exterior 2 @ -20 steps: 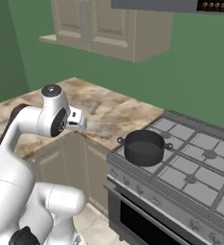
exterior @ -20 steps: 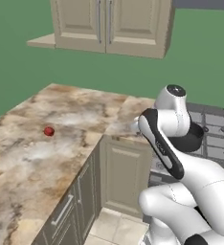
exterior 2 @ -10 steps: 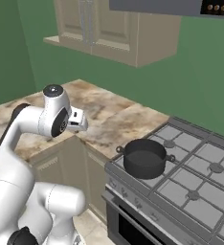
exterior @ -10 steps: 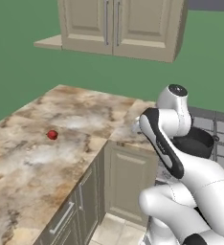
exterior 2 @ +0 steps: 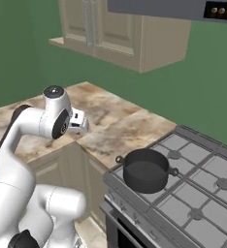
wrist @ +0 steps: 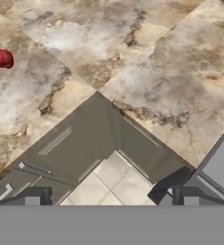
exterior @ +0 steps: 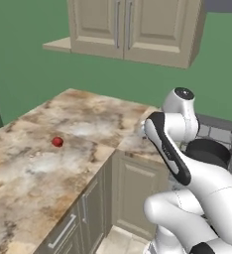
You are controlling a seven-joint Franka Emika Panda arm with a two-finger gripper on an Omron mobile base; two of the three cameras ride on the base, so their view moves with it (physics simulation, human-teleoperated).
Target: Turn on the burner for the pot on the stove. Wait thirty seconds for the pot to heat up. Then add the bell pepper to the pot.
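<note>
A: Jaws? Pepper position?

B: Gripper [wrist: 111, 196] spread fully, nothing between the fingers. In the hand view the bell pepper [wrist: 3, 58] lies at about 10 o'clock from the jaws, well apart, alone on the marble counter [wrist: 181, 81]. It is roundish, no long axis to align to.

A: Pot?

B: The pot [exterior 2: 145, 170] sits on the front-left grate of the stove [exterior 2: 202, 203]; burner state I cannot tell.

A: View differences?

B: The right base view gives pot and knob side; the left base view gives the pepper [exterior: 57, 142] on the counter's far left run.
</note>
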